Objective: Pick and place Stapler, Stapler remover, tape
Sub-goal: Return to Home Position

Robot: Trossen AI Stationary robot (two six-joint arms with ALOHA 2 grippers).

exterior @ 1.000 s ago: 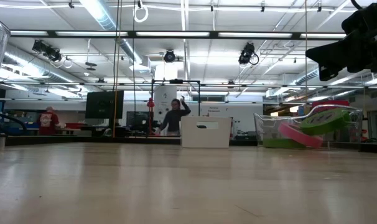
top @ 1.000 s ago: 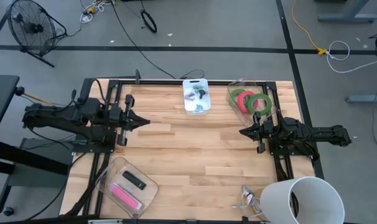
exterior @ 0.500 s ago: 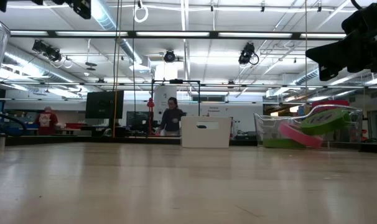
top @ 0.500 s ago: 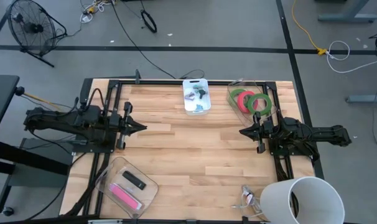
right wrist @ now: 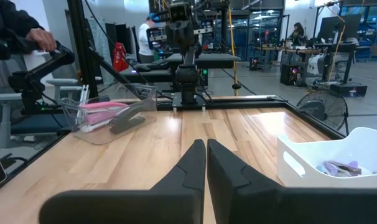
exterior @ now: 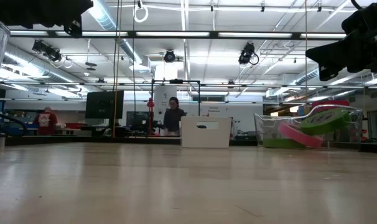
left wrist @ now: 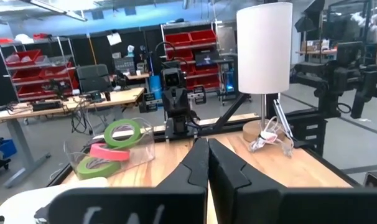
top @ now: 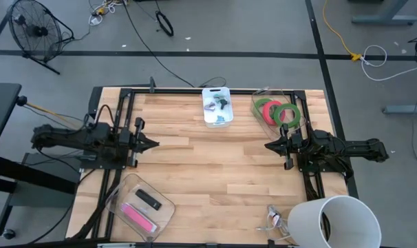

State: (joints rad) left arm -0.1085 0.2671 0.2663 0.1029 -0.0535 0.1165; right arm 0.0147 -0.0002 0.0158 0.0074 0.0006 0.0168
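Since every item appears sorted, both arms are kept clear in the high view: the left gripper (top: 153, 143) is drawn further back than a second ago, the right gripper (top: 268, 146) unmoved. The tape rolls (top: 277, 111) are held by the far transparent bin (top: 258, 96). In the low view, more of the left arm (exterior: 45, 9) is seen. In the wrist views, the left fingers (left wrist: 196, 165) and right fingers (right wrist: 190, 168) are pressed together, empty.

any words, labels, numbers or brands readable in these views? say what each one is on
No text can be read.
Sign behind the white bin, low view: too small and blurred to read.
Paper hanging in the room, left wrist view: blurred, unreadable.
Tape rolls: no print visible.
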